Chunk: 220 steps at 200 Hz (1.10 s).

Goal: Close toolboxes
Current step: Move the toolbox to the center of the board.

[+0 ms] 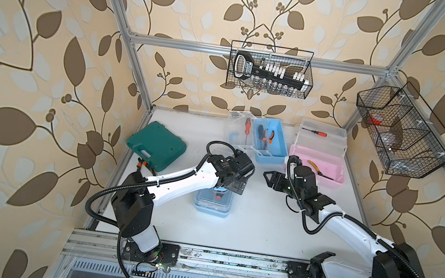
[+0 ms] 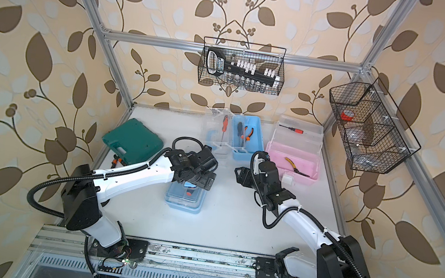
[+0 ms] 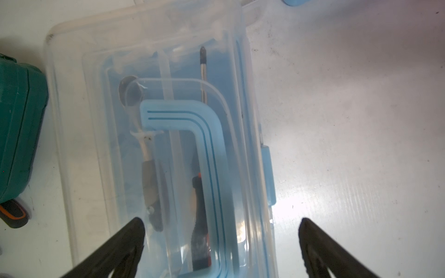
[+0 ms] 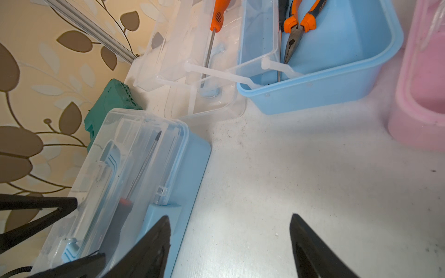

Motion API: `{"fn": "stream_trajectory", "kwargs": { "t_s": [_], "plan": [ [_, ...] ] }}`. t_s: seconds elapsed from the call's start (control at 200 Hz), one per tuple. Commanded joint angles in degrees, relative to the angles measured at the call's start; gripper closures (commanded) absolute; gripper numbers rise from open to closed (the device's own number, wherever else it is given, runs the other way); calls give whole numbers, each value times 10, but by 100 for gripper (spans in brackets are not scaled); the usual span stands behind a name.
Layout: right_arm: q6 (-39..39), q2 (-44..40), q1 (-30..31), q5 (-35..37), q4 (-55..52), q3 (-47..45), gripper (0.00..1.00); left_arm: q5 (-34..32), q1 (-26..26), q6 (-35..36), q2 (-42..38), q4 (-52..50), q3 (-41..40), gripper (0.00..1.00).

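right end effector (image 4: 230, 217) wide, empty | open light blue plastic toolbox (image 1: 271, 158) just beyond it, long axis front-to-back, clear lid (image 1: 233, 123) lying leftward | right arm looks nearer | left end effector (image 3: 221, 220) wide

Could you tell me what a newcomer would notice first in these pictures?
The open left gripper hovers over a light blue toolbox with its clear lid down, mid-table. At the back, a second blue toolbox and, to its right, a pink toolbox stand open with tools inside. The right gripper, open and holding nothing, sits close beside that first toolbox.
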Motion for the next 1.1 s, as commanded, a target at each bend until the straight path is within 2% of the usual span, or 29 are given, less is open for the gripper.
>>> {"fn": "stream_trajectory", "kwargs": {
  "t_s": [0.0,0.085,0.335,0.82,1.095],
  "plan": [
    [-8,-6,-3,-9,-4,-10,24,-29,2,-19,33,-46,17,1],
    [-9,-2,-4,-10,-3,-8,24,-45,2,-29,56,-67,28,3],
    [-11,16,-6,-21,5,-4,24,-69,7,-66,69,-93,-8,21],
    [-1,20,-6,-31,16,-7,23,-67,66,-68,-12,-79,-115,22],
    [1,26,-7,-34,22,-5,23,-12,139,0,-62,-4,-155,17]
  ]
}}
